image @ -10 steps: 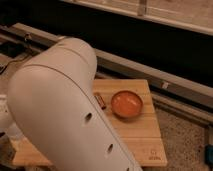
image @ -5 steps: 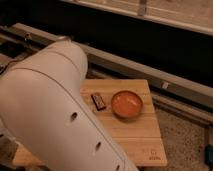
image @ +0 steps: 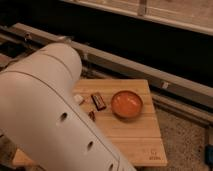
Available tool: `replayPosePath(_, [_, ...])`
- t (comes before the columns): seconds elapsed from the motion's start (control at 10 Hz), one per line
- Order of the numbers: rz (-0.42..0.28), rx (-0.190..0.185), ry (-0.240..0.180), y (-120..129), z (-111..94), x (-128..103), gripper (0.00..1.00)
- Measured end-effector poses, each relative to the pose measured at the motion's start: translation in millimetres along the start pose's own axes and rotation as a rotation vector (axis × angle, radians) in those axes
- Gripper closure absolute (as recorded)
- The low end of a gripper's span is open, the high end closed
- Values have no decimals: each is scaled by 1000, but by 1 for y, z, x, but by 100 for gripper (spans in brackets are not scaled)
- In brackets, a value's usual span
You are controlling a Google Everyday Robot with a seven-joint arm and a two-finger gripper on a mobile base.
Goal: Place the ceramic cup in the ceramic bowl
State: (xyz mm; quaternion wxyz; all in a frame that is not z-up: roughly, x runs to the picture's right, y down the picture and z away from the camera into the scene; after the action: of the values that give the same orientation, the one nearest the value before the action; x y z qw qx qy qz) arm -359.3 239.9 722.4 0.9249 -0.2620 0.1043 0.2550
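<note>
A small mark sits at the 5 o'clock corner of the wooden board [image: 135, 137], too faint to read. The gripper is out of sight, so I cannot tell its opening or hold; the white arm [image: 47, 115] fills the view from 6 to 10 o'clock. The ceramic bowl [image: 126, 103] rests empty on the board toward 1 o'clock, with a dark bar [image: 98, 101] near its 9 o'clock

wooden table [image: 135, 142] | orange ceramic bowl [image: 126, 103] | dark bar [image: 98, 101] | small white object [image: 79, 99] | claw unseen
</note>
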Motion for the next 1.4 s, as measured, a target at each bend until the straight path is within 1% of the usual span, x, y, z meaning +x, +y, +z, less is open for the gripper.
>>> replayPosePath(0.2, [-2, -17, -21, -7, -17, 8, 100])
replayPosePath(0.3, [-8, -27, -43, -14, -34, 15, 100])
replayPosePath(0.4, [-14, -43, -69, -24, -56, 29, 100])
replayPosePath(0.5, [-18, -52, -88, -31, -67, 39, 100])
replayPosePath(0.6, [-18, -57, -99, -40, -75, 54, 100])
replayPosePath(0.8, [-7, -60, -116, -67, -90, 98, 100])
replayPosePath(0.9, [8, -58, -113, -86, -95, 124, 100])
replayPosePath(1.0, [25, -56, -106, -104, -96, 140, 100])
replayPosePath(1.1, [54, -54, -99, -128, -96, 154, 100])
replayPosePath(1.2, [91, -58, -94, -152, -96, 165, 100])
replayPosePath(1.3, [143, -60, -93, -180, -95, 176, 100])
replayPosePath(1.4, [204, -57, -90, -213, -95, 188, 100])
